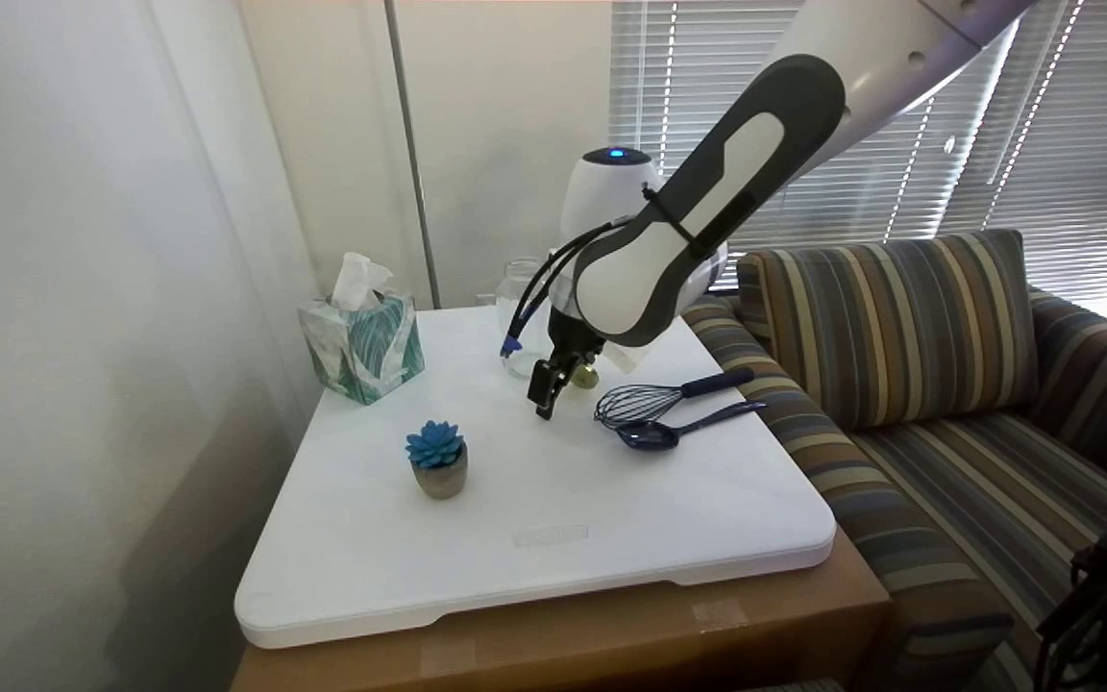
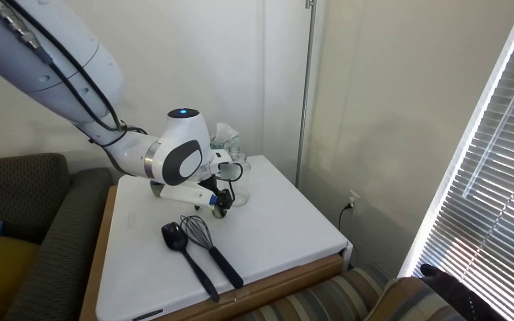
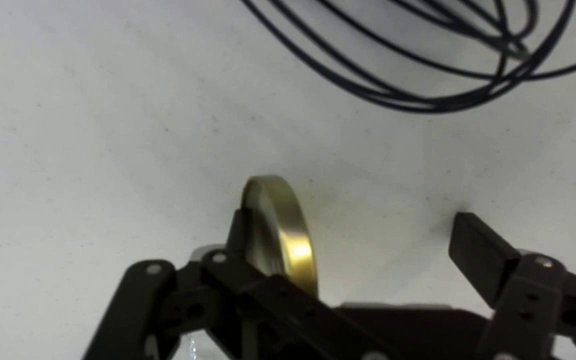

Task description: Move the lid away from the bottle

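Observation:
The lid is a round disc with a shiny gold rim. In the wrist view the lid (image 3: 295, 235) stands on edge, tilted, against the inner side of the left finger, partly hidden by it. It also shows in both exterior views, beside the gripper (image 1: 585, 378), (image 2: 217, 212). My gripper (image 3: 358, 245) is open, with a wide gap between the lid and the right finger. The gripper (image 1: 561, 386) is low over the table, and also shows in an exterior view (image 2: 211, 203). The bottle (image 1: 518, 284), a clear glass jar, stands upright behind the gripper, partly hidden by arm and cables (image 2: 243, 185).
A black whisk (image 1: 645, 402) and a dark spoon (image 1: 651, 436) lie near the gripper; whisk wires (image 3: 418, 97) show in the wrist view. A tissue box (image 1: 366, 348) and a small potted blue succulent (image 1: 440, 466) stand on the white table (image 1: 515, 577). A striped sofa (image 1: 861, 336) adjoins it.

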`<action>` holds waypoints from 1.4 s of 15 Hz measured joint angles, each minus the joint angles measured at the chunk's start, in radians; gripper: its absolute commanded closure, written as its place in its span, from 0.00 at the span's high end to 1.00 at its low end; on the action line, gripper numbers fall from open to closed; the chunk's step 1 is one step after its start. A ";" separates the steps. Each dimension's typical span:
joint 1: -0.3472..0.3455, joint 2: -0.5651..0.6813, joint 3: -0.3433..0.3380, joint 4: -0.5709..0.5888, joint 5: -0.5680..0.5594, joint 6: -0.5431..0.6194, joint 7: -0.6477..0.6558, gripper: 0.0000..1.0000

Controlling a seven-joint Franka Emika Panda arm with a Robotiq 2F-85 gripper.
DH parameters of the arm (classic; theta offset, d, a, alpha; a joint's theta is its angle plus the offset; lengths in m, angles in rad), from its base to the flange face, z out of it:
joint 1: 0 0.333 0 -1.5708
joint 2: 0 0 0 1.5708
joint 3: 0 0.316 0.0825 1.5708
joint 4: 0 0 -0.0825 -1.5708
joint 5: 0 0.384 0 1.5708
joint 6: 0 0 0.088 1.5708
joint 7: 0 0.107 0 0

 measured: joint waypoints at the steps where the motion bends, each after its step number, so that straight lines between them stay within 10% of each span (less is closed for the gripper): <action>1: 0.000 -0.001 0.000 -0.003 0.000 0.003 0.000 0.75; 12: 0.002 -0.051 0.001 -0.071 0.000 0.033 -0.002 0.03; 21: 0.013 -0.065 0.058 -0.082 -0.024 0.041 -0.126 0.02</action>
